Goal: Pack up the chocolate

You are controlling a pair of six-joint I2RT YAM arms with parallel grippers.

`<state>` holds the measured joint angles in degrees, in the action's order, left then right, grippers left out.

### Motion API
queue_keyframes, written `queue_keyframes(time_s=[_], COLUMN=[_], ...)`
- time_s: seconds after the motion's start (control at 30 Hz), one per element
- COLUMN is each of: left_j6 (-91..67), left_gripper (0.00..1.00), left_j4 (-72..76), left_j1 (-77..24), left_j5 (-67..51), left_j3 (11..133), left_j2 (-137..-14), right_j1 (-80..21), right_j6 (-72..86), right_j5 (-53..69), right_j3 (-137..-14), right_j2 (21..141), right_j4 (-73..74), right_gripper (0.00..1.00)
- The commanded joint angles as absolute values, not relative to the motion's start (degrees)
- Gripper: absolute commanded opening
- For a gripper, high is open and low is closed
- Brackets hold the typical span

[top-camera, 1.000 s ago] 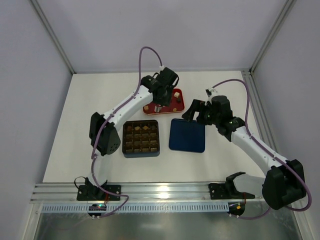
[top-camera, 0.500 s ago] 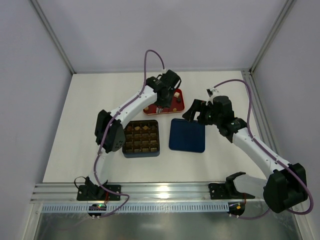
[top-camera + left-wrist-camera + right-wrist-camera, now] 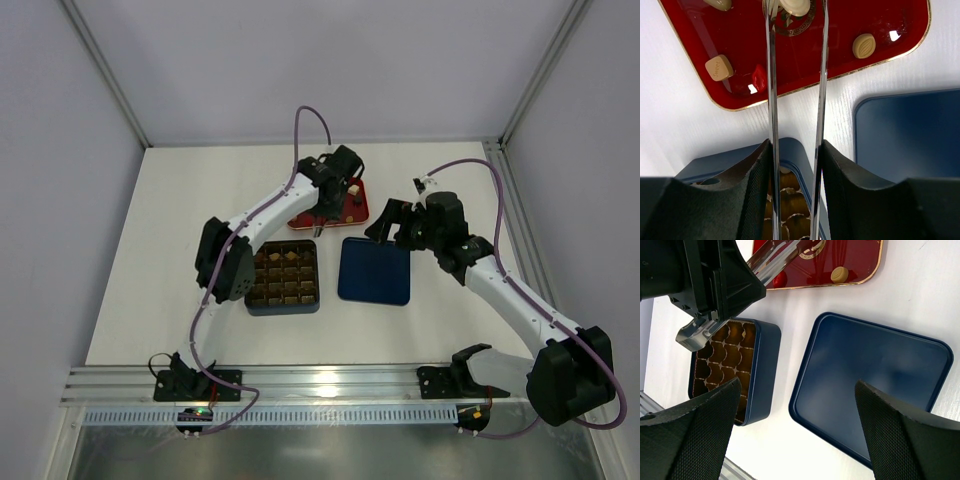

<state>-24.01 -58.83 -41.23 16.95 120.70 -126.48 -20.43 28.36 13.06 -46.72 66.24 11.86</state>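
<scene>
The chocolate lies loose on a red tray (image 3: 805, 60): a tan cube (image 3: 718, 67), a red piece (image 3: 759, 77), a ribbed cream round (image 3: 864, 45) and a cream piece (image 3: 795, 6). My left gripper (image 3: 797, 15) reaches over the tray (image 3: 358, 212) with long metal blades. The blades stand either side of the cream piece, with a small gap showing. The dark box (image 3: 282, 277) with brown cups sits in front of the tray. My right gripper (image 3: 800, 440) hangs wide open above the navy lid (image 3: 870, 380), holding nothing.
The lid (image 3: 375, 270) lies flat just right of the box, close to the tray's front edge. The box's corner (image 3: 790, 155) is just in front of my left fingers. White walls and metal posts bound the table at the back and sides.
The left arm has swung its elbow rightward and the gripper has shifted slightly over the tray, its blades narrowing. The right arm has not moved.
</scene>
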Motion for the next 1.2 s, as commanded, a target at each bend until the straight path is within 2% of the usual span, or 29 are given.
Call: queue_keyframes(time_s=[0.0,0.83,1.17], left_j6=[-24.7,-24.9,-24.7], left_gripper=[0.42,0.44,0.39], left_j4=[-58.8,-58.6,-59.4], left_j1=[-41.0,-41.0,-41.0], left_j5=[17.7,17.1,16.5], left_j3=[121.0,118.1,118.3], left_j2=[-126.2,-122.4,-122.2], right_j1=[-20.5,-20.6,-20.6], right_j6=[27.4,27.9,27.9], right_j5=[13.2,13.3,13.3], right_j3=[-47.0,-46.6,-46.6], right_j2=[64.9,65.1,65.4], right_j4=[10.9,10.5,10.3], right_gripper=[0.94,0.94,0.95])
